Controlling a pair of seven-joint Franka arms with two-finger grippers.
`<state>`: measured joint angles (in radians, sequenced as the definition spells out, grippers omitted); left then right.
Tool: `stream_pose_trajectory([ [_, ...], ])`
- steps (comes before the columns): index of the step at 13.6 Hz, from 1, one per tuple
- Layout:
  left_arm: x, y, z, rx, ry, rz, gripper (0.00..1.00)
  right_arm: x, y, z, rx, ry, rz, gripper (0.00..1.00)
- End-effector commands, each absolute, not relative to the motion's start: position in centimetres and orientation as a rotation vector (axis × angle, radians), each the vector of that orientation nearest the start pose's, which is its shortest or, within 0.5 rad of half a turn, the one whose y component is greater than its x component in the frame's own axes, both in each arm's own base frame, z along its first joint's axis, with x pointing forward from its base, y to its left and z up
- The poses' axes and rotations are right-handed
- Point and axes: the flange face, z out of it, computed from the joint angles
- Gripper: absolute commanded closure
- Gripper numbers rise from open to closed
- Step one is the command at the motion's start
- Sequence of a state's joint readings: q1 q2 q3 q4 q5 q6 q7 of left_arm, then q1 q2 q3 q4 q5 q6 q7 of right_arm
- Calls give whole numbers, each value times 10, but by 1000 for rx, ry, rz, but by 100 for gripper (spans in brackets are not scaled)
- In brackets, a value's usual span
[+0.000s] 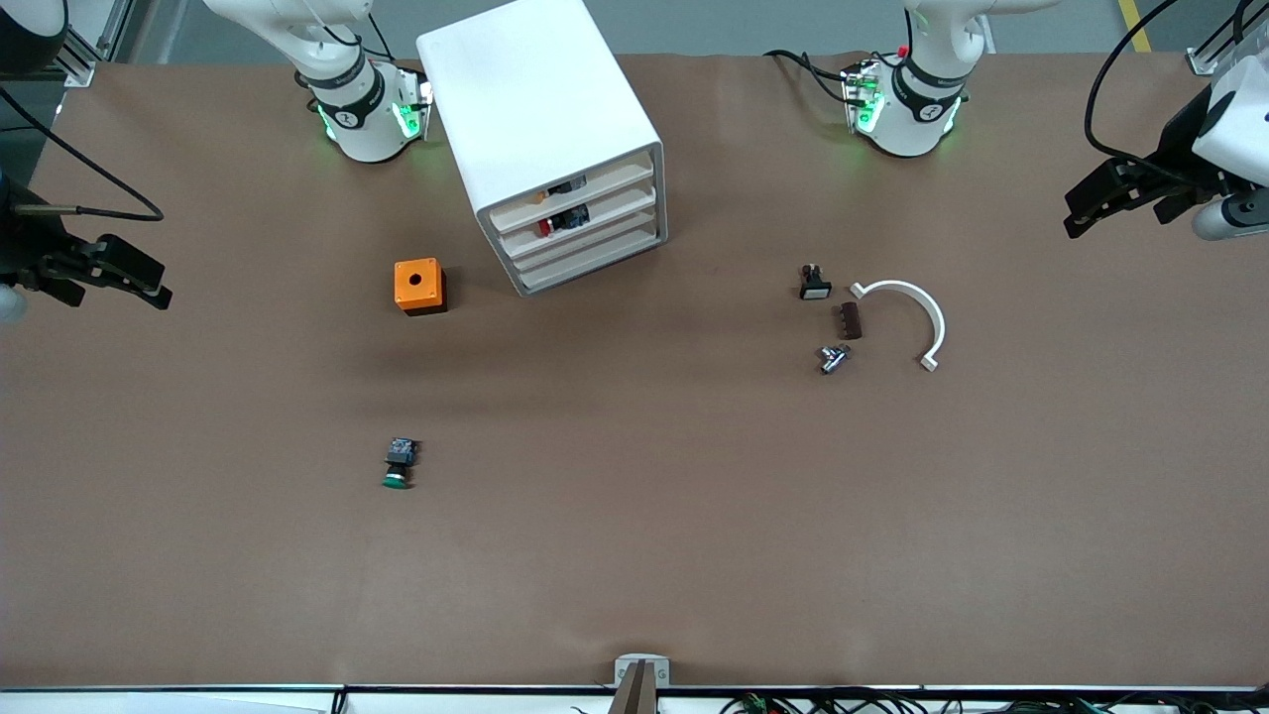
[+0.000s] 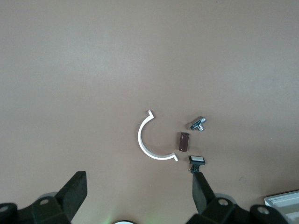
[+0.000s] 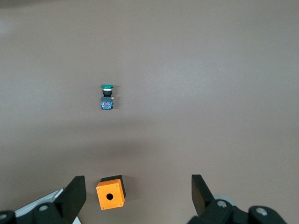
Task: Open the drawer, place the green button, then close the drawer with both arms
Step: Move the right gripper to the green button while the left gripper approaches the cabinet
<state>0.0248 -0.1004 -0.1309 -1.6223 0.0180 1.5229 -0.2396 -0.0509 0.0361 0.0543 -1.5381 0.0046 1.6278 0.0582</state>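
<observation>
The white cabinet [image 1: 540,109] stands between the two arm bases, and its third drawer [image 1: 590,242] is shut like the others. The green-capped button [image 1: 399,464] lies on its side on the brown table, nearer the front camera than the orange cube; it also shows in the right wrist view [image 3: 107,98]. My right gripper [image 1: 109,273] hangs open and empty over the right arm's end of the table, its own view [image 3: 137,182] showing the jaws wide apart. My left gripper [image 1: 1091,203] hangs open and empty over the left arm's end [image 2: 138,179].
An orange cube with a round hole [image 1: 419,286] [image 3: 110,192] sits beside the cabinet. Toward the left arm's end lie a white-capped black button [image 1: 814,283] [image 2: 196,161], a brown block [image 1: 851,320], a small metal fitting [image 1: 834,358] and a white curved clip [image 1: 907,315] [image 2: 149,140].
</observation>
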Motion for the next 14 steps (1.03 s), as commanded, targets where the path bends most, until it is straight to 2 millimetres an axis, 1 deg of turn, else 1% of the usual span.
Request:
stream_pose_trajectory([
  [1, 516, -54, 654, -3082, -173, 0, 1, 571, -2, 625, -3145, 72, -87, 0],
  [3, 518, -54, 651, -3083, -152, 5, 1, 571, -4, 624, -3145, 79, -82, 0],
  [5, 524, -55, 644, -3088, -59, 29, 1, 571, -2, 624, -3145, 75, -82, 0],
  [7, 535, -57, 626, -3088, -43, 81, 1, 570, -4, 624, -3146, 79, -80, 0],
  [9, 546, -62, 606, -3088, -22, 123, 1, 571, -4, 627, -3146, 79, -94, 0],
  [11, 552, -73, 589, -3089, 6, 128, 1, 573, -3, 627, -3141, 79, -104, 0],
  [14, 568, -97, 551, -3104, 38, 144, 1, 579, -1, 619, -3117, 85, -83, 0],
])
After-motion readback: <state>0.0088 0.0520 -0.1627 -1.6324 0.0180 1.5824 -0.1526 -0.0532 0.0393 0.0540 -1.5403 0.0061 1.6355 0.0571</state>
